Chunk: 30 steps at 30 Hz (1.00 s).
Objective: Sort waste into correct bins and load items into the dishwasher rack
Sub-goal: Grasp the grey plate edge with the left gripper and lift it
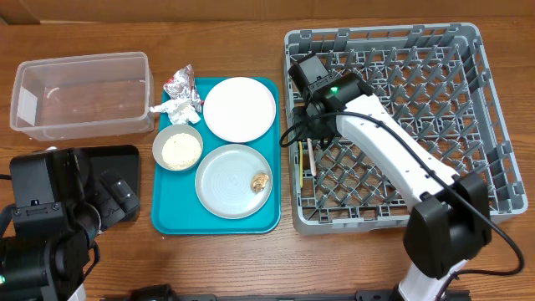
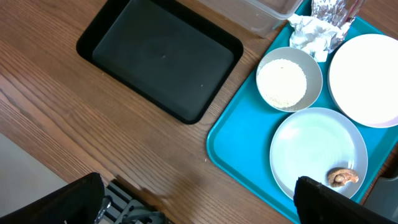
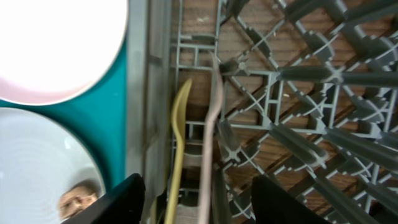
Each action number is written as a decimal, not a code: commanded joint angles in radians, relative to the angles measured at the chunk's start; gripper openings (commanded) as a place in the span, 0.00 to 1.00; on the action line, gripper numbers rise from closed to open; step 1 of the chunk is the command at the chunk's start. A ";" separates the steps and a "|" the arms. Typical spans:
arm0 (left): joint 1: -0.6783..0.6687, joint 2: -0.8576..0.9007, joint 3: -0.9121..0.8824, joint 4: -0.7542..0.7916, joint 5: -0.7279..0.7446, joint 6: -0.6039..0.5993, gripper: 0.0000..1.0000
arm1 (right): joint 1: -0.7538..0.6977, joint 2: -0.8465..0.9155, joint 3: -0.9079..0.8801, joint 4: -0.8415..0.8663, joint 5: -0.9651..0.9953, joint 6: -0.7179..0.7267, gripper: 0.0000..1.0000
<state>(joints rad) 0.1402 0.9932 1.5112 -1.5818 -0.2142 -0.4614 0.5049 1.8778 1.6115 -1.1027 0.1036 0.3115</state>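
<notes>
Brown wooden table fills the view, grain running across. The right gripper hangs over the grey rack at its left edge, fingers parted and gripping nothing. A yellow utensil and a paler utensil lie side by side on the lattice below. The left gripper is spread wide and empty, above bare wood near the black tray.

Matt grain is seen on the brown wooden table. The clear rectangular plastic tub is noted as see-through and glossy. The black rectangular plastic tray is smooth with a dull sheen, the teal plastic serving tray smooth and glossy. The crumpled silver-and-red foil wrapper is metallic and creased. The large grey plastic lattice rack is matt.
</notes>
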 commanded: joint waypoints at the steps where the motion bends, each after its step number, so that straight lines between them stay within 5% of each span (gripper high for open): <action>1: 0.007 0.000 -0.004 0.000 -0.013 0.004 1.00 | 0.006 -0.150 0.026 0.013 -0.051 0.011 0.60; 18: 0.007 0.000 -0.003 0.058 -0.008 0.018 1.00 | 0.006 -0.404 0.026 0.044 -0.079 0.042 0.64; 22: 0.007 0.000 -0.003 0.129 0.350 -0.049 1.00 | 0.006 -0.560 0.026 0.044 -0.014 0.060 0.67; 24: 0.001 0.010 -0.003 0.206 0.523 0.048 1.00 | 0.006 -0.643 0.026 0.020 0.072 0.085 0.71; 26: 0.001 0.047 -0.005 0.225 0.574 0.037 1.00 | 0.004 -0.731 0.026 0.000 0.124 0.108 0.87; 30: -0.042 0.154 -0.014 0.171 0.570 0.184 1.00 | 0.004 -0.782 0.026 -0.021 0.120 0.109 0.92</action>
<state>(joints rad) 0.1299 1.0718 1.5093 -1.3884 0.2752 -0.3996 0.5064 1.1065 1.6238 -1.1122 0.1818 0.4053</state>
